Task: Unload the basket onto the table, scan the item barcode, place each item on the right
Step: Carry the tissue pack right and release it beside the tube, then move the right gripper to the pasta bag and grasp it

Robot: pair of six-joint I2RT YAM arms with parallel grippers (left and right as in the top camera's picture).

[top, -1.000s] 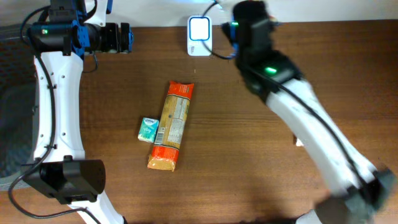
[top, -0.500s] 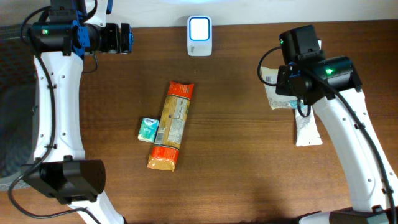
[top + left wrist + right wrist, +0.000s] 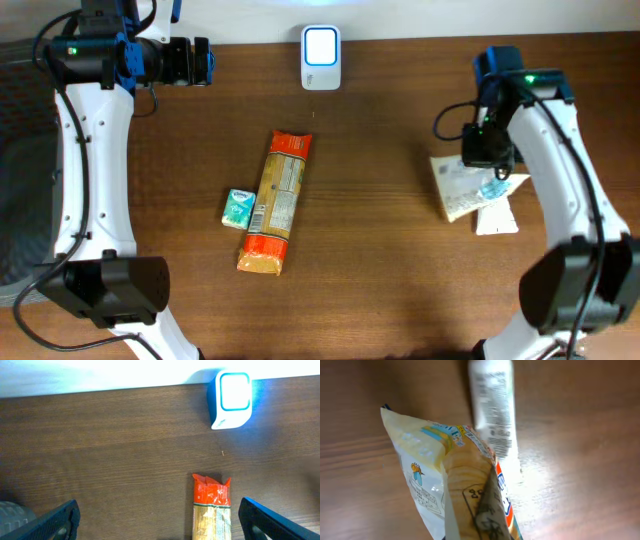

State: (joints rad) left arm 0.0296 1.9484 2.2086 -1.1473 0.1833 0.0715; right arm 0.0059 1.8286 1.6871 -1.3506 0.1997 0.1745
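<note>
The right gripper (image 3: 482, 170) is clamped on a yellow snack pouch (image 3: 460, 188) over a white packet (image 3: 497, 216) at the right of the table (image 3: 400, 260), well apart from the scanner (image 3: 320, 58); the left gripper (image 3: 159, 512) is spread wide.

Snack bag (image 3: 455, 485) runs off the bottom edge.

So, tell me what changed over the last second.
The right gripper, shut on the snack bag, swung from beside the scanner out to the right, bringing the bag over the white packet. The left gripper, pasta pack, small teal box and scanner stayed put.
</note>
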